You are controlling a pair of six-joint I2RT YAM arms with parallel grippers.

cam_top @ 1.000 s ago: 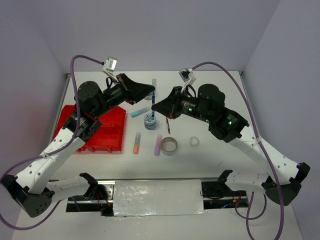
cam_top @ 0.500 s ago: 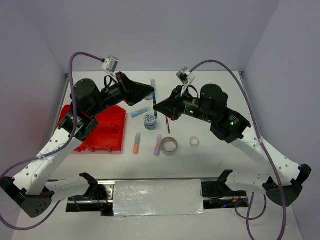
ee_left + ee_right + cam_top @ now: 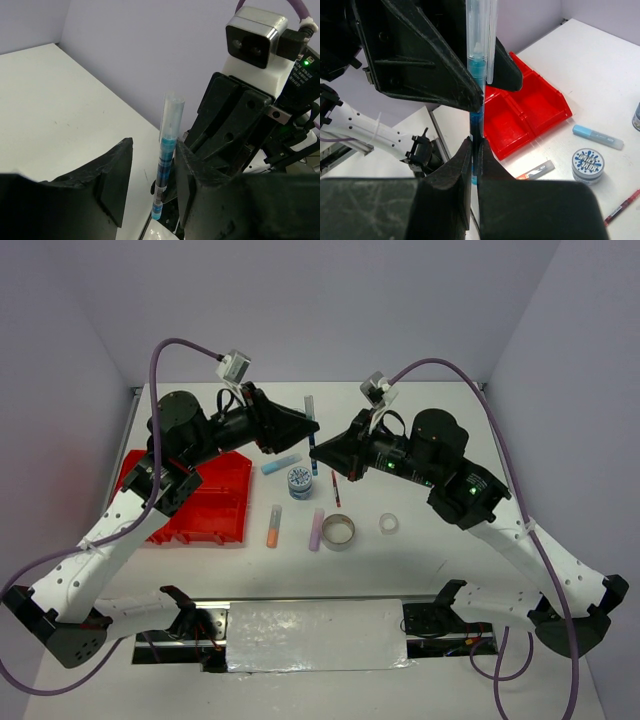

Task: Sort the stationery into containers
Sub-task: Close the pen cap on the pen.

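A: Jaws on the right gripper (image 3: 475, 150) pinch the teal pen (image 3: 476, 70), upright.
B: We see left gripper (image 3: 152, 165) jaws parted around it, above the bench (image 3: 420, 420), right of red tray (image 3: 215, 515).

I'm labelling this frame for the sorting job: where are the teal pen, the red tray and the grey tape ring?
teal pen (image 3: 163, 165): left wrist view, middle of the blue-patterned barrel.
red tray (image 3: 225, 510): top external view, bare compartment floor.
grey tape ring (image 3: 338, 543): top external view, near side of its band.
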